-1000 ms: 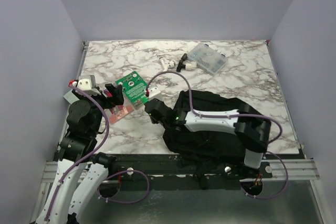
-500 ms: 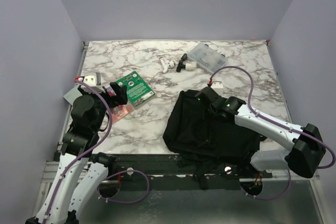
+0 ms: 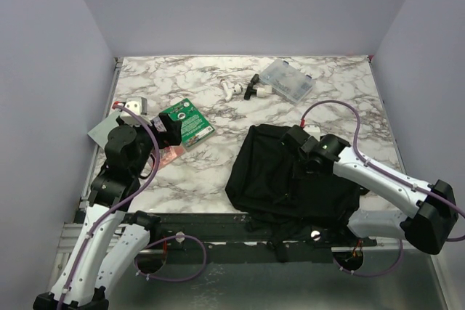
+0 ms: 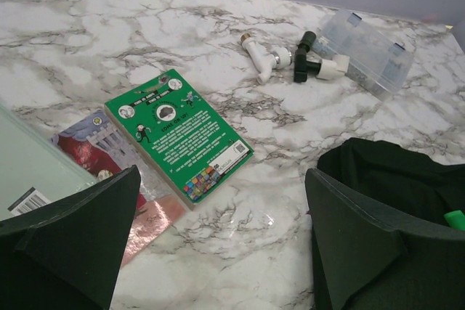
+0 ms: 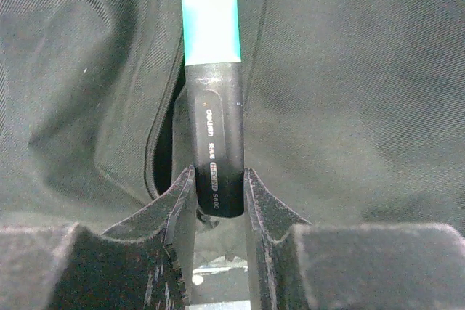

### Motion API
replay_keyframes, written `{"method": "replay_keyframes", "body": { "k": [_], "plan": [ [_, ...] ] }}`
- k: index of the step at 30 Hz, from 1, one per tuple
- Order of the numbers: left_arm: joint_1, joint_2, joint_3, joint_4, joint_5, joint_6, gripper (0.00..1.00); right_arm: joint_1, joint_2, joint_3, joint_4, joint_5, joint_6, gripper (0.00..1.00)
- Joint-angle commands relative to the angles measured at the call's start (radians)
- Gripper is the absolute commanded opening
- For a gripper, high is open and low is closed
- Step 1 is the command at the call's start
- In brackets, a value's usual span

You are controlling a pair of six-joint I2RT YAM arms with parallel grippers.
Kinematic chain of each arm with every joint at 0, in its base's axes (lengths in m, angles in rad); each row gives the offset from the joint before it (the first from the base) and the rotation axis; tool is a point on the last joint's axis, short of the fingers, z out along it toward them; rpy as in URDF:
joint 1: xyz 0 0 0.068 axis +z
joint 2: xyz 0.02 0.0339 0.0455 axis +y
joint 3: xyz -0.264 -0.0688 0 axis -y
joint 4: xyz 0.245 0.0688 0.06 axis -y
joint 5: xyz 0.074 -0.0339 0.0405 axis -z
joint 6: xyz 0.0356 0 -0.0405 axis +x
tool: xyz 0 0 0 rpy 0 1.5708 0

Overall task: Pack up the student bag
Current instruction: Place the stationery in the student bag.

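From above, the black backpack (image 3: 272, 179) lies on the near right part of the marble worktop (image 3: 334, 103), its lower part reaching over the near edge. The right arm (image 3: 378, 179) reaches in from the right, and the right jaws sit over the backpack's middle; from this height I cannot tell how they stand. The left arm (image 3: 120, 161) stands by the left edge, with the left jaws above a green book (image 3: 187, 121) and a red booklet (image 3: 168, 155). A grey sheet (image 3: 102, 130) lies at the left edge. Near the far edge lie a clear plastic box (image 3: 288, 80) and white pipe fittings (image 3: 232, 90). The left wrist camera shows the left jaws wide apart with nothing between them, hanging over the worktop. The green book (image 4: 182, 136) lies flat ahead, just beside the red booklet (image 4: 98, 143), and the backpack (image 4: 399, 172) shows at the right. The right wrist camera shows the right jaws clamped on the lower end of a black marker (image 5: 212, 143) with a teal cap. Its cap end lies over a dark slit in the backpack's (image 5: 349, 92) fabric.
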Motion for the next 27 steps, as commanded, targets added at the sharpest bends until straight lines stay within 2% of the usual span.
{"method": "replay_keyframes", "body": {
  "k": [1, 4, 11, 19, 27],
  "plan": [
    [0.008, 0.009, 0.033, -0.01, 0.035, -0.006, 0.97, -0.004, -0.034, -0.026, 0.015, -0.132, -0.078, 0.01],
    [0.008, 0.003, 0.028, -0.012, 0.031, -0.006, 0.97, -0.004, -0.03, -0.042, 0.021, -0.161, -0.096, 0.01],
    [0.008, 0.018, 0.032, -0.013, 0.045, -0.008, 0.97, -0.004, -0.076, -0.031, -0.089, -0.16, -0.025, 0.01],
    [0.008, 0.029, 0.034, -0.015, 0.058, -0.011, 0.97, -0.003, -0.098, -0.033, -0.142, -0.19, -0.063, 0.0],
    [0.008, 0.045, 0.035, -0.015, 0.067, -0.011, 0.98, -0.002, -0.069, -0.068, 0.076, -0.296, -0.141, 0.01]
  ]
}}
